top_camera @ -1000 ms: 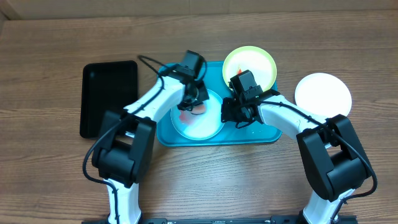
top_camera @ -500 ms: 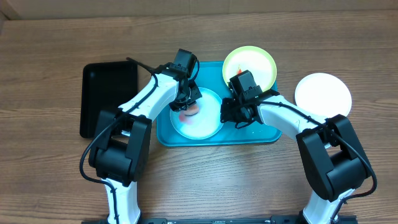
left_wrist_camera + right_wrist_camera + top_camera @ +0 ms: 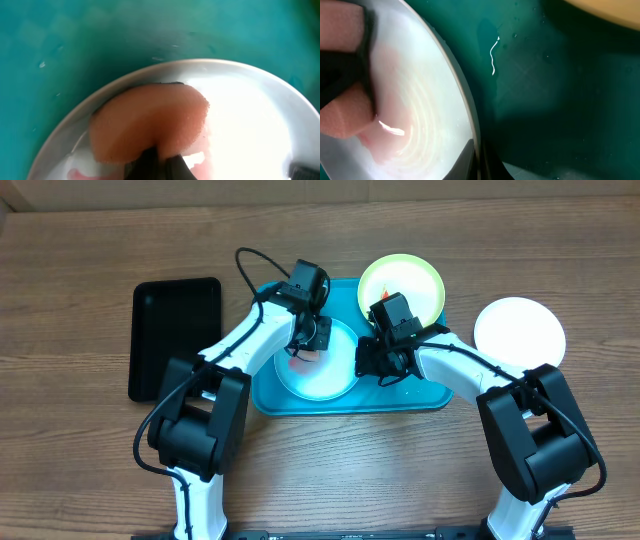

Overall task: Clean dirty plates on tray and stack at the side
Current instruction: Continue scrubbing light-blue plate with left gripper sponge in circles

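Right now the left jaws are closed on a pinkish-orange sponge [image 3: 150,122], pressing it flat against the inside of the light blue plate [image 3: 330,380] near its upper left rim. A faint red smear [image 3: 295,364] shows on the plate just beside the sponge (the left wrist view shows it only as a pale pink streak at the lower edge). The right jaws are closed on the right rim of that same plate, pinching its edge, as the right wrist view shows close up. The plate lies in the left half of the turquoise tray [image 3: 425,395]. The yellow-green plate [image 3: 415,280] sits over the tray's upper right corner, with a red mark [image 3: 384,299] on its left part. The white plate [image 3: 519,330] lies off the tray, on the wooden tabletop [image 3: 90,470] to its right. A black tray [image 3: 175,340] sits on the tabletop to the left, apart from the turquoise one.
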